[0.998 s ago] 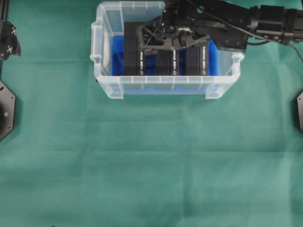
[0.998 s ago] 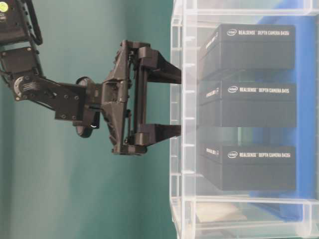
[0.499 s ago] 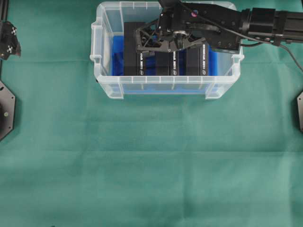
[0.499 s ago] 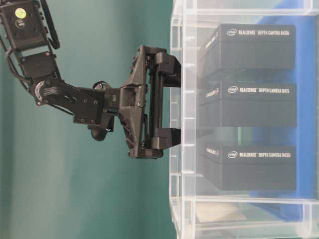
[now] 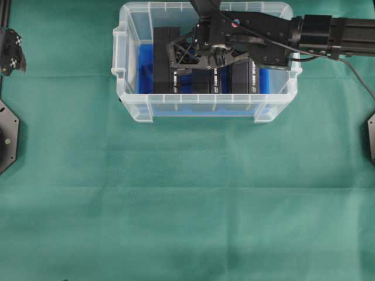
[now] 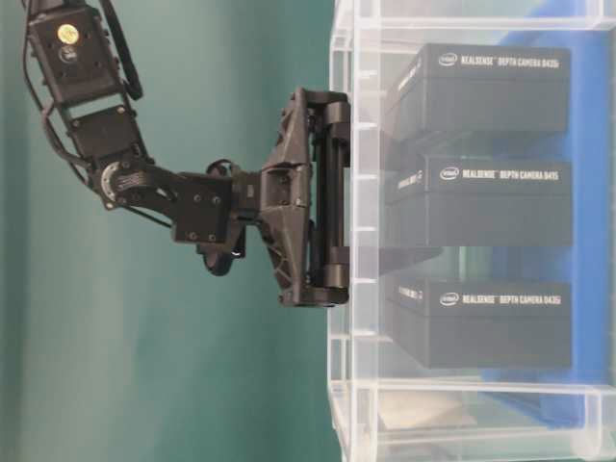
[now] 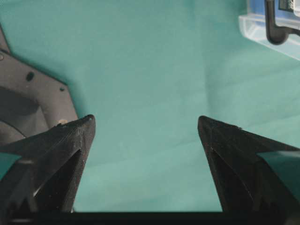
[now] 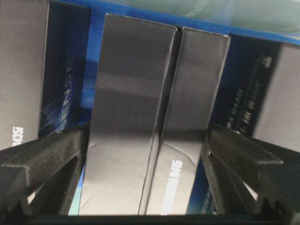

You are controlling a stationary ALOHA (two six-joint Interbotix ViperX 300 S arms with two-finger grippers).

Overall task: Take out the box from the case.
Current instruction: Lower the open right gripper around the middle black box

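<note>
The clear case [image 5: 205, 106] stands at the back middle, with a blue cloth [image 5: 145, 70] on its bottom. Three black boxes stand on edge in it. My right gripper [image 5: 212, 65] reaches in from the right and is open, one finger on each side of the middle box [image 5: 206, 81]. In the right wrist view that box [image 8: 150, 117] nearly fills the gap between the fingers [image 8: 47, 159], with thin slivers of blue at both sides. From table level the fingers are inside the case wall [image 6: 351, 385]. My left gripper [image 7: 146, 123] is open over bare green cloth at the far left [image 5: 12, 55].
The left box [image 5: 167, 64] and right box [image 5: 246, 76] flank the middle one closely. Black base plates sit at the left edge [image 5: 7, 134] and right edge [image 5: 371, 137]. Green cloth [image 5: 187, 205] covers the table in front of the case.
The right gripper has moved down into the case, so its open fingers now sit around the middle box. The left arm has not moved.
</note>
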